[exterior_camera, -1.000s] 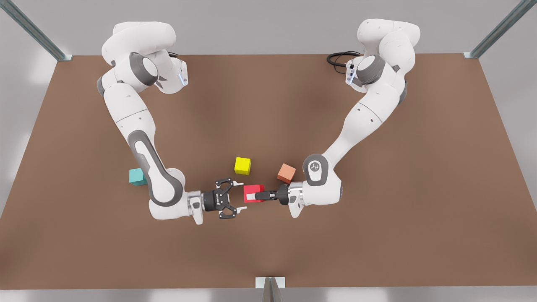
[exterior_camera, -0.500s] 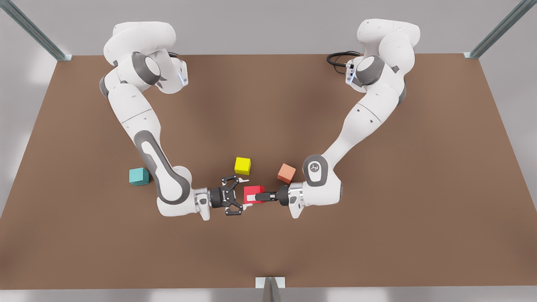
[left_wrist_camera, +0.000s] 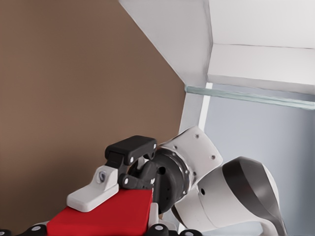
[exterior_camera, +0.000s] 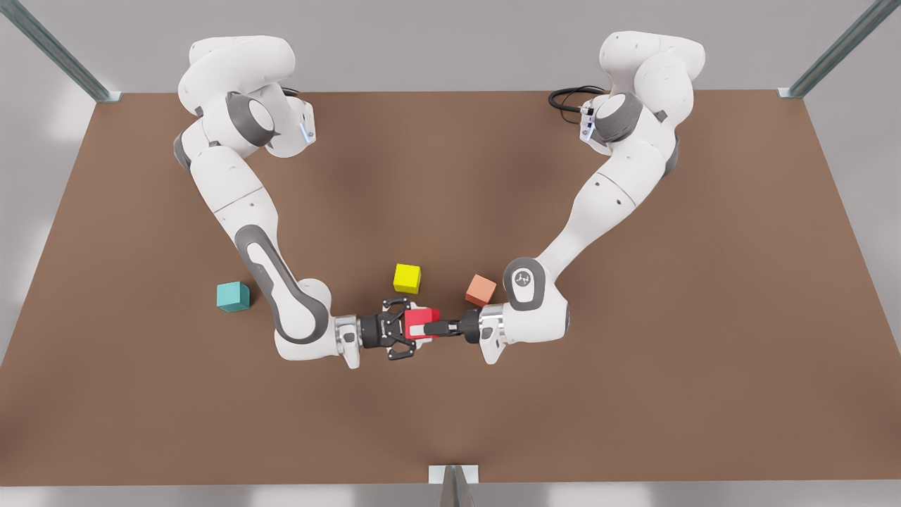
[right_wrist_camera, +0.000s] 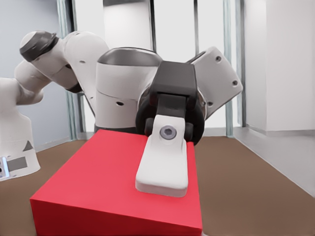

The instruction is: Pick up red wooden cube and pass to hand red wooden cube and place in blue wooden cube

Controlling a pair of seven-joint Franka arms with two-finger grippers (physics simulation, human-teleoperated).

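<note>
Spanning the whole scene, the brown bench (exterior_camera: 633, 394) carries both white arms, which reach from its far edge toward its centre and meet there wrist to wrist. The left claw (exterior_camera: 402, 329), the black linked one on the arm at the front view's left, is set around one end of the red wooden cube (exterior_camera: 422, 318), its black frame straddling the block; I cannot tell whether it is clenched on the cube or merely surrounding it. The right claw (exterior_camera: 424, 329), straight-fingered, is grasping the same cube from the opposite end, with one white pad (right_wrist_camera: 163, 167) pressed flat on the cube's upper face. The cube is held level between the two claws, above the bench near its centre; its faces are plain, matte and bright red, with sharp edges (right_wrist_camera: 108, 187). The blue wooden cube (exterior_camera: 233, 296), teal and plain, sits on the bench well apart, toward the edge at the front view's left. A yellow cube (exterior_camera: 407, 278) and a salmon-orange cube (exterior_camera: 481, 290) rest just beyond the meeting claws.
</note>
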